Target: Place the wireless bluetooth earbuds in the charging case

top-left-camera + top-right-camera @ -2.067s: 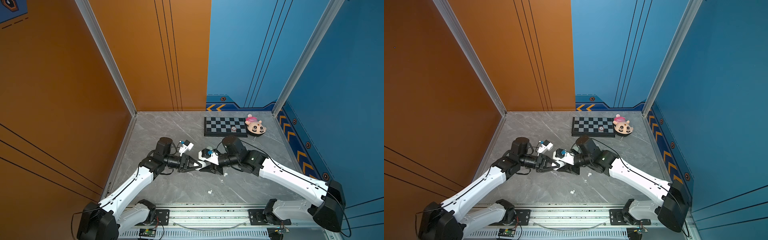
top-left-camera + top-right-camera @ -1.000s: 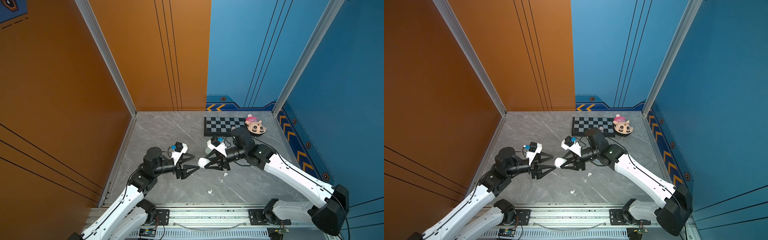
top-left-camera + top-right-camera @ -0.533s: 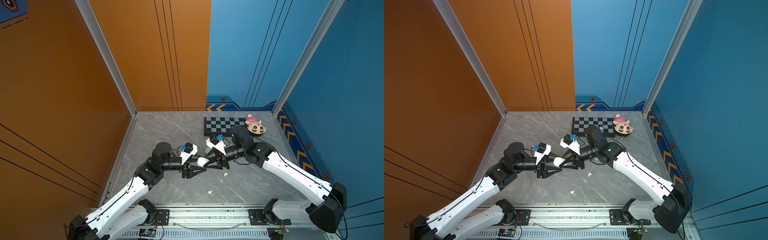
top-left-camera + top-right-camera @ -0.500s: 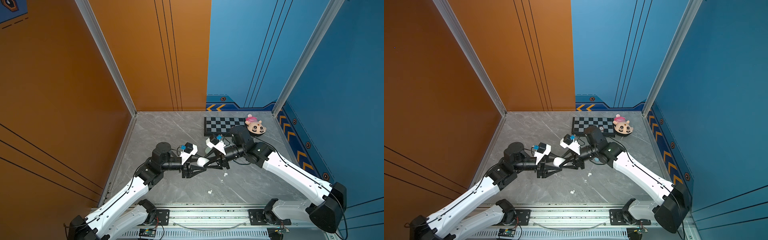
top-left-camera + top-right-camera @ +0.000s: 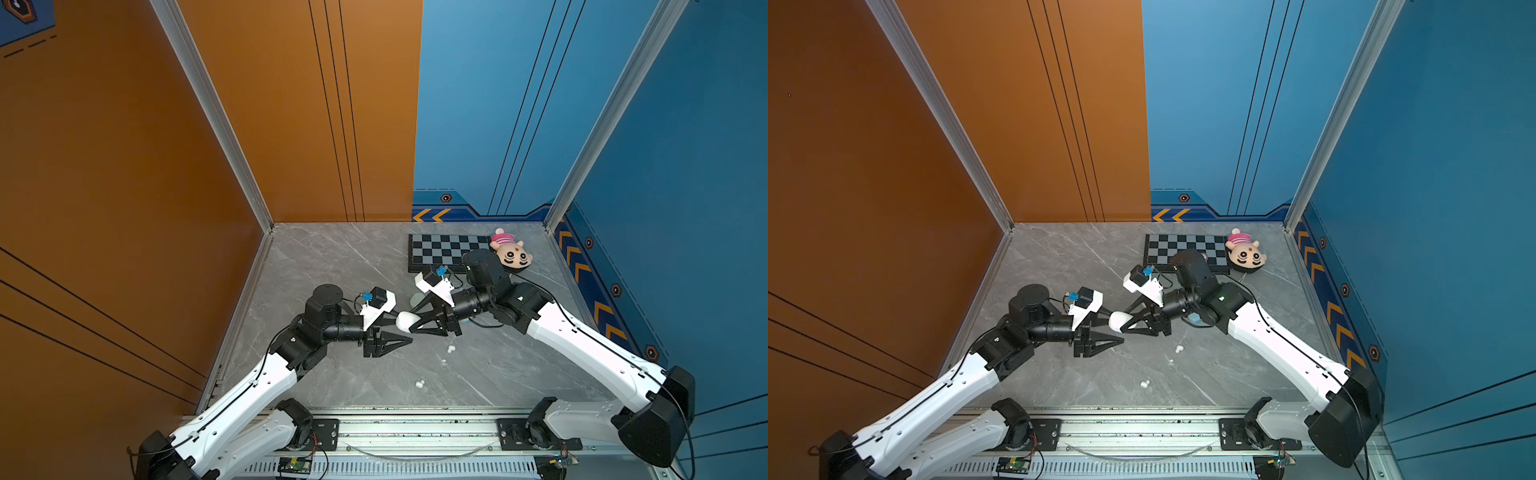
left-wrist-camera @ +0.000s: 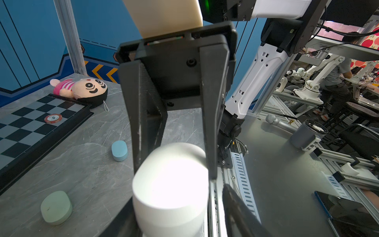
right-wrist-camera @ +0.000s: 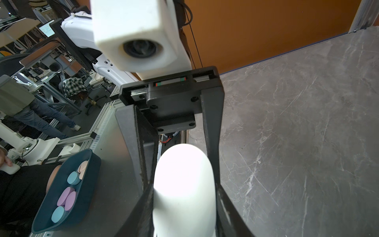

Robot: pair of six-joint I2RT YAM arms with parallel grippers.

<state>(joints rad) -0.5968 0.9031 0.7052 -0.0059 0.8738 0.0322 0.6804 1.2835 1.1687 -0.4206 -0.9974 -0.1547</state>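
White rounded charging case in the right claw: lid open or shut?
Looks shut. The white rounded plastic charging case shows one smooth closed shell in both wrist views, no raised lid; glare hides any seam.

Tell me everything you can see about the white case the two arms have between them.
The white case is a smooth, glossy, rounded plastic capsule, apparently closed, held above the grey table mid-scene. The jaws of the right gripper clamp one end; those of the left gripper flank the other, a gap showing on one side. Glare hides any seam or markings.
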